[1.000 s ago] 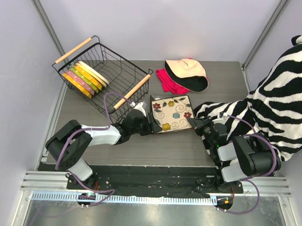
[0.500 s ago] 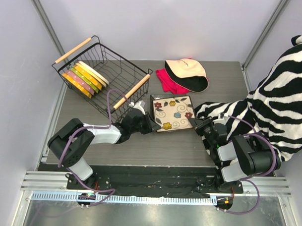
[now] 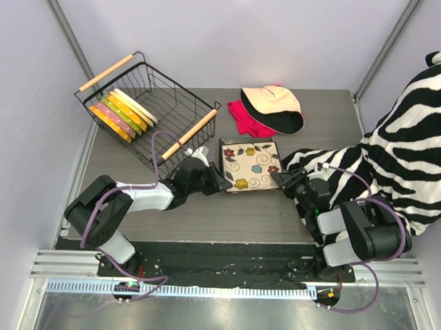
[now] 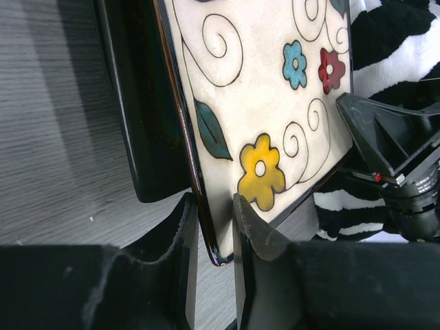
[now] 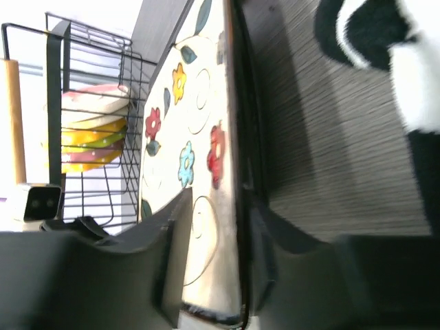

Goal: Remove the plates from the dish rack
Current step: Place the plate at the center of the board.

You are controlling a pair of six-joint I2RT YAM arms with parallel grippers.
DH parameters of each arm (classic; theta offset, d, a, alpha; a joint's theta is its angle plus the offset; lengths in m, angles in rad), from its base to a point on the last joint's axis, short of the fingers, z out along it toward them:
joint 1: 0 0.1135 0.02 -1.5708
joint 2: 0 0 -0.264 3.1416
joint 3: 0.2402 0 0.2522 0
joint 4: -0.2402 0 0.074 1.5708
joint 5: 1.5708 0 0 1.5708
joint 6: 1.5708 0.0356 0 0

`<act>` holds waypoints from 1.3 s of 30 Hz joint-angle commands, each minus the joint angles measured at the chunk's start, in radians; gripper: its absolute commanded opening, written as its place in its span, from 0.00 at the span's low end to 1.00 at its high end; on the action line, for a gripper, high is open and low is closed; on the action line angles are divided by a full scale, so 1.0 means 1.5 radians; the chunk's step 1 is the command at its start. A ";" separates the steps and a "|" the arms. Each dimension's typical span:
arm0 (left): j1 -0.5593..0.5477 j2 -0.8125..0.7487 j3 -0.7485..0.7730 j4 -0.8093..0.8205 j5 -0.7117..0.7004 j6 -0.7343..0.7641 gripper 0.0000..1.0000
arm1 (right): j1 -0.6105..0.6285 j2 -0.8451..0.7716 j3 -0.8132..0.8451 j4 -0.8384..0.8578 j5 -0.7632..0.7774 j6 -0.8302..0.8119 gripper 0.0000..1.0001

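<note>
Huge zebra-striped plush (image 3: pixel 410 143) far right of black wire dish rack (image 3: pixel 175 109); cream-and-black cap (image 3: pixel 277 105) just right of rack. Glossy square cream plate (image 3: pixel 251 166), dark rim + flowers, sits outside by rack's near wooden handle. In rack: round scalloped plates (image 3: pixel 124 112) on edge. Jaws: left gripper (image 4: pixel 213 210) clamped on square plate's rim; right gripper (image 5: pixel 218 206) apart, astride opp. rim.
</note>
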 commanded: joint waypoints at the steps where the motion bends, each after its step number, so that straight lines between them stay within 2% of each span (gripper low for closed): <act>1: 0.034 -0.035 -0.001 -0.020 -0.052 0.052 0.00 | 0.002 -0.069 0.031 -0.014 0.000 -0.043 0.48; 5: 0.041 -0.037 0.006 -0.033 -0.052 0.070 0.00 | 0.002 -0.140 0.040 -0.110 0.020 -0.088 0.55; 9: 0.051 -0.025 0.018 -0.039 -0.037 0.079 0.00 | 0.002 -0.218 0.057 -0.256 0.059 -0.142 0.56; 15: 0.061 -0.025 0.022 -0.041 -0.039 0.090 0.00 | 0.002 -0.249 0.070 -0.338 0.088 -0.182 0.54; 18: 0.061 -0.025 0.026 -0.050 -0.045 0.097 0.00 | 0.002 -0.218 0.080 -0.340 0.078 -0.185 0.47; 23: 0.062 -0.023 0.028 -0.053 -0.055 0.102 0.00 | 0.002 -0.141 0.106 -0.348 0.059 -0.196 0.42; 26: 0.062 -0.021 0.030 -0.060 -0.055 0.108 0.00 | 0.001 -0.114 0.116 -0.329 0.036 -0.196 0.29; 27: 0.062 -0.020 0.035 -0.063 -0.059 0.110 0.00 | 0.002 -0.103 0.116 -0.319 0.033 -0.194 0.20; 30: 0.063 -0.019 0.042 -0.073 -0.065 0.120 0.00 | 0.002 -0.087 0.122 -0.307 0.030 -0.192 0.13; 39: 0.063 -0.002 0.075 -0.101 -0.075 0.159 0.00 | 0.001 -0.072 0.150 -0.315 0.045 -0.212 0.04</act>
